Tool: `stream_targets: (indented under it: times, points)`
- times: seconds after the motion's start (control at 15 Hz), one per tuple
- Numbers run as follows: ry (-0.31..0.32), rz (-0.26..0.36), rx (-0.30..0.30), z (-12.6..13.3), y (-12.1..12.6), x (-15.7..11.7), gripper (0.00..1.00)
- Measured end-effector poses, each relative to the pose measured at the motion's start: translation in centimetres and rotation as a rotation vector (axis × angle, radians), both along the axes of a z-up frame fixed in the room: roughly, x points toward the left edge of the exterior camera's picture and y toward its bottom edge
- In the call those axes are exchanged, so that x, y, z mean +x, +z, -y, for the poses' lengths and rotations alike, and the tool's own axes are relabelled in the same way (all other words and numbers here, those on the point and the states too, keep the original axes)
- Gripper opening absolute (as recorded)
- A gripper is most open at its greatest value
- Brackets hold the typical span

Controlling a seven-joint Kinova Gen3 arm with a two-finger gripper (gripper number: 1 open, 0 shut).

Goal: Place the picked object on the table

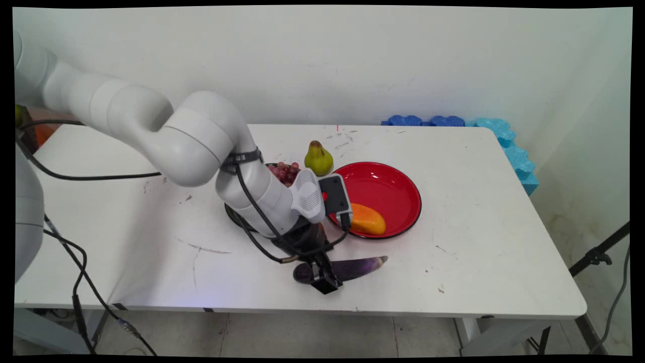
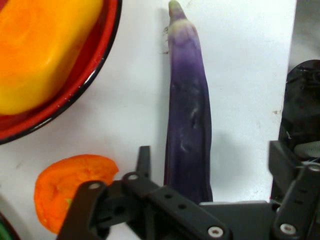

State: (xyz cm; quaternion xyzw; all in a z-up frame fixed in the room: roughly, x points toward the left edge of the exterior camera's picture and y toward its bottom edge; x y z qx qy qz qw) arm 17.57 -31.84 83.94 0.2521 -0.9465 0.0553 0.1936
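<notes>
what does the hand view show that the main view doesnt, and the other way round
Only the hand view shows an orange slice-shaped piece lying on the table beside the eggplant; the arm hides it in the main view.

Only the main view shows the pear, the grapes on a dark plate, the blue foam pieces along the wall and the whole table.

Both show the purple eggplant lying flat, the gripper low over its thick end, and the red plate holding a yellow-orange fruit.
</notes>
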Motion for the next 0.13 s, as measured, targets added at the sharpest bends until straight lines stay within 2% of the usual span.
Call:
stream_targets:
  times: [0.13]
  points:
    - [-0.001,-0.011,-0.013,0.20,1.20,0.27,1.00]
